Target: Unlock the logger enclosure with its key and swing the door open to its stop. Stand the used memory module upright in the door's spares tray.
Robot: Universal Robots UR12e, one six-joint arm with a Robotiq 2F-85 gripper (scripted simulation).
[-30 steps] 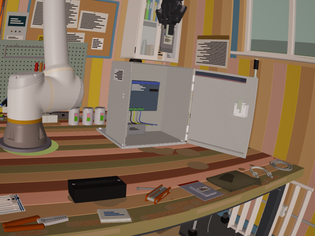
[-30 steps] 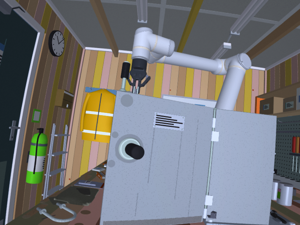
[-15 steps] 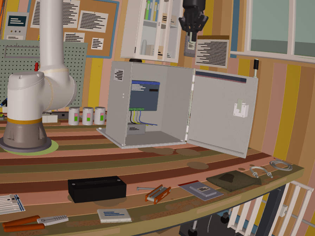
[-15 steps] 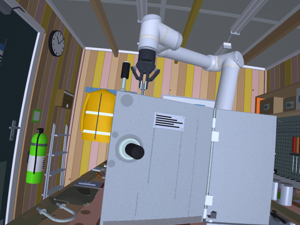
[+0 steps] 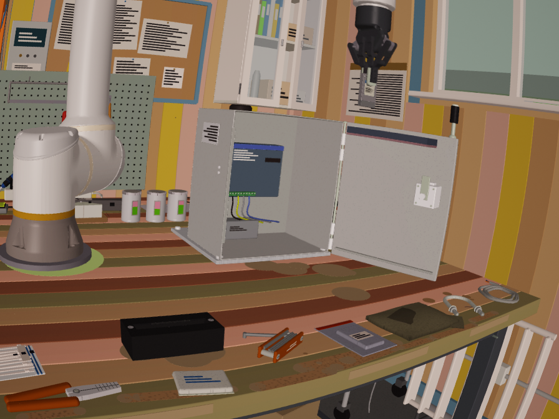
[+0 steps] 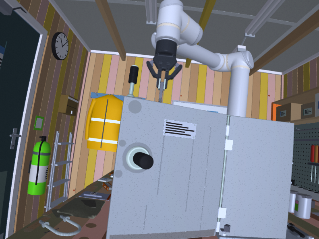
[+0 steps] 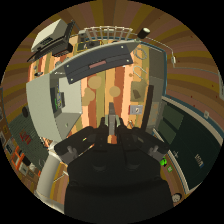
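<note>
At the middle of the bench the grey logger enclosure (image 5: 266,185) stands with its door (image 5: 393,198) swung wide to the right. A dark spares tray (image 5: 392,135) runs along the door's top inner edge, and the key (image 6: 143,160) sits in the lock on the door's outer face. High above the tray my gripper (image 5: 371,74) points down, its fingers closed on the flat sides of the grey memory module (image 5: 369,92), which hangs upright below them. From the wrist camera the module (image 7: 111,117) lies crosswise to the tray (image 7: 99,65), which is ahead of it.
Behind the enclosure a wall cabinet (image 5: 271,49) and a notice sheet hang on the striped wall. A black-knobbed post (image 5: 453,120) rises at the door's far top corner. On the front of the bench lie a black box (image 5: 171,335), a second module on a pad (image 5: 359,338) and a folded cloth (image 5: 413,319).
</note>
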